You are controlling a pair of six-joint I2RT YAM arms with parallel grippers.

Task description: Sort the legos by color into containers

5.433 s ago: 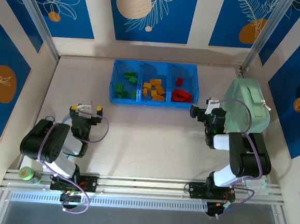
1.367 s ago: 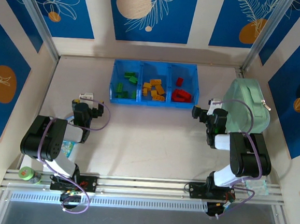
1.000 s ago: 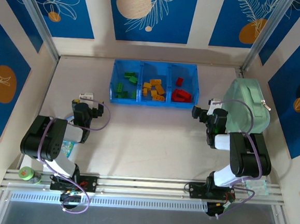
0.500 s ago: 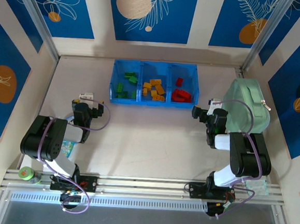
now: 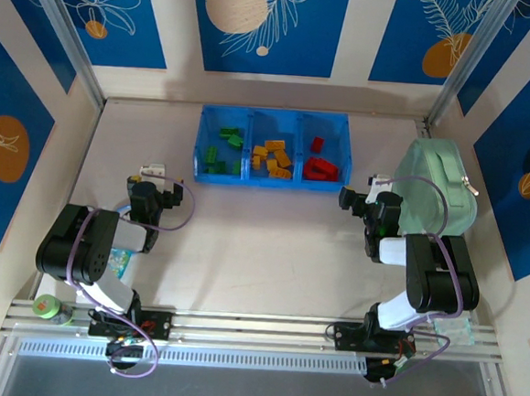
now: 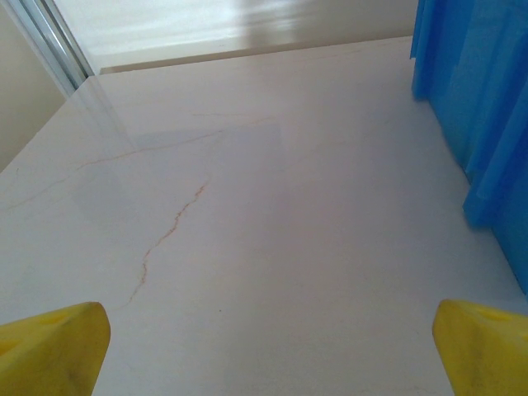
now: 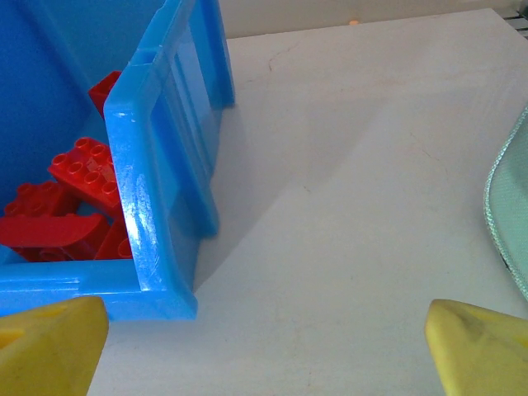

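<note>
Sorting looks finished: in the translucent blue plastic three-compartment tray (image 5: 269, 182), the green studded bricks (image 5: 223, 149) lie in the left section, the yellow-orange ones (image 5: 273, 157) in the middle and the red ones (image 5: 318, 165) on the right. Both arms are folded back low over the pale table (image 5: 261, 244). The left claw (image 6: 264, 351) and right claw (image 7: 264, 342) are each spread wide and empty, the right one near the tray's right corner.

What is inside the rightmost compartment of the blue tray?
Red legos: one small brick toward the back, a bigger cluster near the front. In the right wrist view the tray wall covers part of the pile.

Two arms (image 5: 87, 248), one tray (image 5: 268, 182), three compartments (image 5: 333, 150), one case (image 5: 436, 188), about fifteen legos (image 5: 275, 147)
</note>
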